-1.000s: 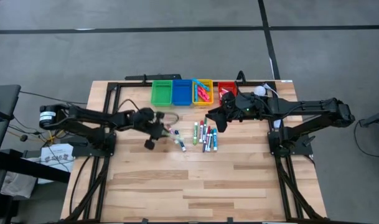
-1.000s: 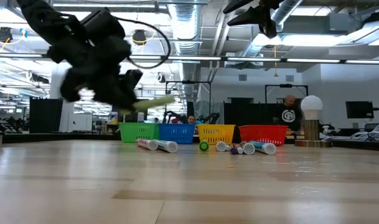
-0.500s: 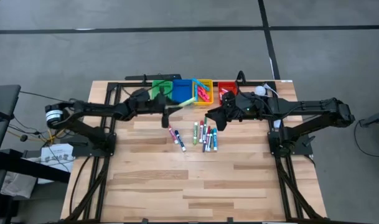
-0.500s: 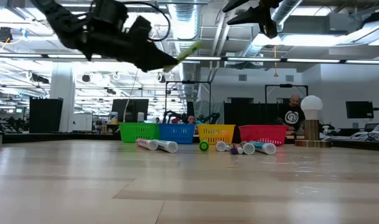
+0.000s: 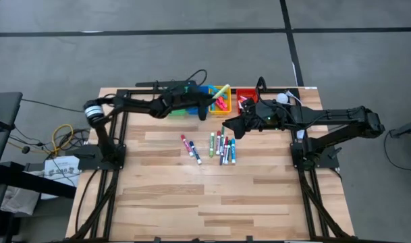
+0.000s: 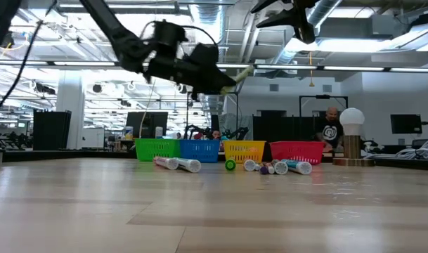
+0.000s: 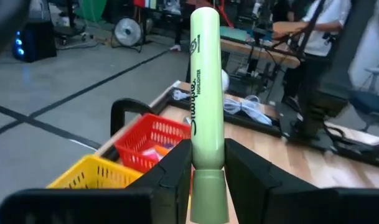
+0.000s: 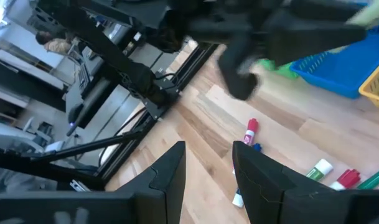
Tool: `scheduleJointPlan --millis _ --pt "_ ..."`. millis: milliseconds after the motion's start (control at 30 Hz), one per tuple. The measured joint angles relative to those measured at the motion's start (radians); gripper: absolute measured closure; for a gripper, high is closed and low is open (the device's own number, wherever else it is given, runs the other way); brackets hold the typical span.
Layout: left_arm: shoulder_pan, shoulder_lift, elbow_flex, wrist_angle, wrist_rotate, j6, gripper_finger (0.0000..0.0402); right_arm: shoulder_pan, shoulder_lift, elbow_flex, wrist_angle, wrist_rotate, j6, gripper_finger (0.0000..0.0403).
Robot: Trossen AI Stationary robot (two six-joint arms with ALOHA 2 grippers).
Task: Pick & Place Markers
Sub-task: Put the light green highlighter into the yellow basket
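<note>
Bench: wooden top, both my arms reaching in from its two sides.

Left gripper: raised above the back edge of the bench, over the row of bins. My fingers are pinching a pale yellow-green highlighter near its lower end; the barrel sticks out beyond the fingertips. From table height the highlighter shows as a pale tip ahead of the dark gripper, high above the bins.

Right gripper: hanging over the bench just in front of the back edge, near the red bin and above the group of markers. My fingers stand apart with nothing between them.

Bins, in a row along the back edge: green bin, blue bin, yellow bin, red bin. The yellow bin holds some pink markers; something red lies in the red bin.

Markers on the bench: a loose cluster lying flat in front of the bins, near the middle of the back half, mostly side by side; colours include green, red, blue and white. Two more markers lie slightly to the left of the cluster, apart from it.

Person: in the room beyond the bench, behind the red bin.
</note>
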State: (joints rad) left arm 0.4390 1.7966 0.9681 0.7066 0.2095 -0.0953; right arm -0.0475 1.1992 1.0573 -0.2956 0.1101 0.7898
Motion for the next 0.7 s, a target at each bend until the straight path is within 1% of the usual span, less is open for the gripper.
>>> scheduleJointPlan --millis 167,267,367,433,567,700 --pt "-0.001 0.102 0.095 0.017 -0.034 -0.080 0.0312 0.001 0.000 0.000 0.000 -0.003 0.035 0.0280" --pt "-0.001 0.158 0.151 0.023 -0.079 -0.125 0.0312 0.003 0.000 0.000 0.002 -0.006 0.085 0.0280" --pt "0.000 0.214 0.190 0.021 -0.139 -0.127 0.0312 0.009 0.000 0.000 0.007 -0.006 0.128 0.0280" --pt "0.000 0.240 0.201 0.018 -0.176 -0.146 0.0312 0.014 0.000 0.000 0.013 -0.006 0.129 0.0280" --pt "0.001 0.257 0.206 0.003 -0.243 -0.235 0.0312 0.013 0.000 0.000 0.015 -0.002 0.128 0.0280" --pt "0.001 0.257 0.206 -0.039 -0.267 -0.262 0.0312 0.006 0.000 0.000 0.021 0.002 0.124 0.0280"
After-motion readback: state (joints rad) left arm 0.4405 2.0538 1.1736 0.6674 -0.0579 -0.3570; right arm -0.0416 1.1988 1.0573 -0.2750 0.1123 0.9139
